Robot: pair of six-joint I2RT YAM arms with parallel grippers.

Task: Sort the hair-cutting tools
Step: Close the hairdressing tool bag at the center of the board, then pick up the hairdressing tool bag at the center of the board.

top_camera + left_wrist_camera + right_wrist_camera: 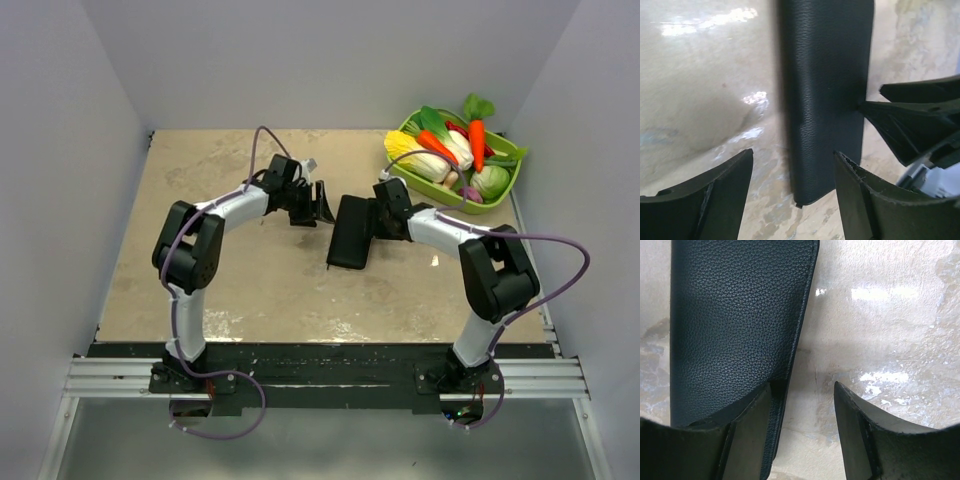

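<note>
A flat black folding case (350, 232) lies closed in the middle of the table. No combs or scissors show in any view. My left gripper (322, 203) is open and empty just left of the case's far end. In the left wrist view (792, 155) the case (825, 90) lies ahead between the fingers. My right gripper (378, 215) is open at the case's right edge. In the right wrist view (802, 386) one finger sits over the edge of the case (735, 325) and the other over bare table. The right gripper's fingers (920, 115) also show in the left wrist view.
A green basket (505, 180) full of toy vegetables stands at the back right corner. Pale walls enclose the table on three sides. The tabletop (250, 290) is beige and mottled.
</note>
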